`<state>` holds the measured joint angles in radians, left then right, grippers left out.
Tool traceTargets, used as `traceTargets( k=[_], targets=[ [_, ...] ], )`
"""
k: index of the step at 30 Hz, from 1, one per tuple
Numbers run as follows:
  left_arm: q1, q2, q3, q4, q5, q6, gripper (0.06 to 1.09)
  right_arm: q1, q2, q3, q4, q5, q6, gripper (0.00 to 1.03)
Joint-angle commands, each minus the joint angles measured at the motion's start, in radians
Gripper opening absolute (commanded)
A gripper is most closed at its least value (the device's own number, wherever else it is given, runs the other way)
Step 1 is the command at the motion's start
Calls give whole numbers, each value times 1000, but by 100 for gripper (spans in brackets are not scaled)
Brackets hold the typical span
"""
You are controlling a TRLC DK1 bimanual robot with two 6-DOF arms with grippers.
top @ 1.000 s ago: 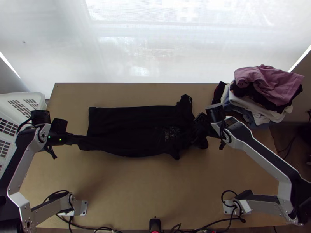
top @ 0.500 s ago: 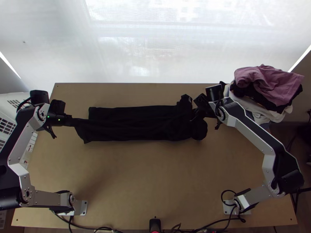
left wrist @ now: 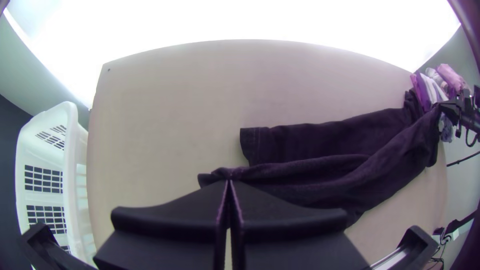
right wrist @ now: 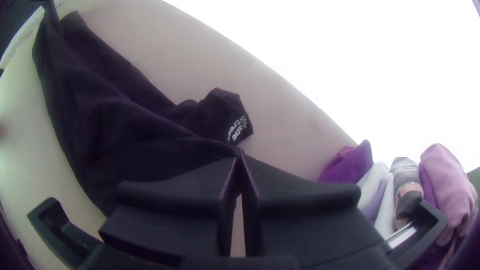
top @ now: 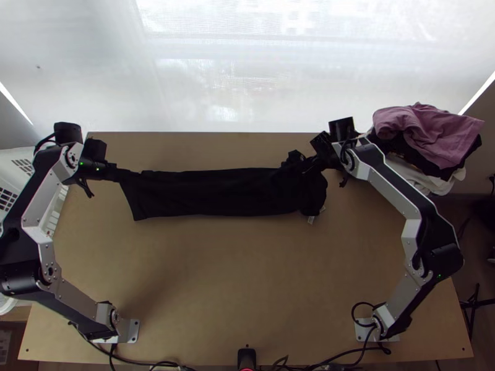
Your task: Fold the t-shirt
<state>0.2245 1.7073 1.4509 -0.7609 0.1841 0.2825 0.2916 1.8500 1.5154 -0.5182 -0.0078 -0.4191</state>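
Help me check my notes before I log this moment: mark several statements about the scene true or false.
1. The left gripper is closed on the black t-shirt. True.
2. The right gripper is open and holds nothing. False: the right gripper is closed on the black t-shirt too.
3. A pink garment lies on top of the clothes pile. True.
4. The white laundry basket is beside the clothes pile. False: the white laundry basket is at the table's left side, the pile at its right.
5. White lettering shows on the t-shirt. True.
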Motion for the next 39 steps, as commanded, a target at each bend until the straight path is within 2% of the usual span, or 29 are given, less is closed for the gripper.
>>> traceTargets(
  k=[1,12,24,26,27,28,29,30,31,32,36,39],
  targets=[
    [-17,117,106,0,2,-8,9,-35,106,106,-2,3,3,3],
    [-51,285,273,-12,-2,-45,9,-68,249,250,-3,3,20,3],
    [-91,423,347,-32,-5,-65,9,-91,281,227,-11,3,68,4],
    [-91,433,361,-32,-11,-86,12,-92,273,227,-14,3,94,24],
    [-91,430,368,-31,-14,-65,26,-92,265,227,-14,3,114,38],
    [-88,426,374,-35,-12,-45,43,-91,255,227,-14,3,137,58],
    [-83,416,376,-37,-11,-45,48,-88,241,224,-17,3,157,79],
    [-77,405,376,-31,-11,-49,52,-83,229,221,-19,3,174,94],
    [-70,393,378,-28,-11,-52,59,-74,212,216,-22,3,190,99],
    [-62,380,378,-31,-11,-60,65,-63,196,210,-28,3,194,99],
    [-37,307,368,-124,9,-91,73,-9,117,187,-39,3,197,98],
    [-30,210,282,-173,57,-92,86,49,66,190,-57,3,195,98]
  ],
)
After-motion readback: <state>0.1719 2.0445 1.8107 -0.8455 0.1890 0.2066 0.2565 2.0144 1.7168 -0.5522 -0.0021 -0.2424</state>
